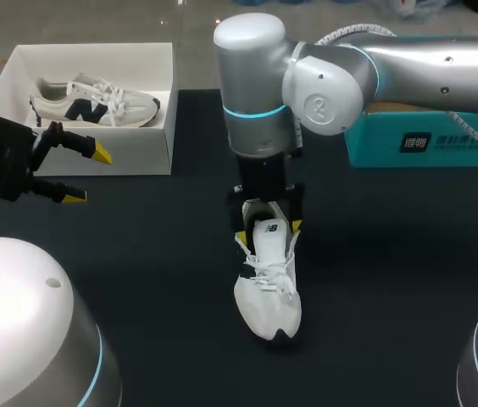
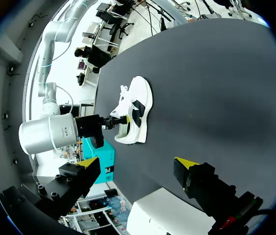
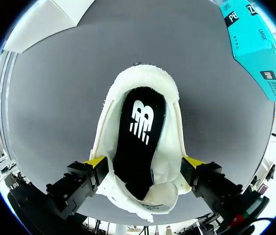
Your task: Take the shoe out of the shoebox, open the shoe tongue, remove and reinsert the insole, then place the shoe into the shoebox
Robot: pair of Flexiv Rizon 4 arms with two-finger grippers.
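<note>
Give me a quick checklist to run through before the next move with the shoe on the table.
1. Shoe out of the shoebox, on the table: ok.
2. Right tool open, above the shoe: ok.
3. Insole lying inside the shoe: ok.
4. Left tool open, away from the shoe: ok.
5. Free space in shoebox beside other shoe: ok.

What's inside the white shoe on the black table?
A black insole with a white logo lies inside the shoe, which sits between the fingers of the right gripper. The insole's toe end is hidden under the shoe's white upper, so nothing deeper inside can be seen.
</note>
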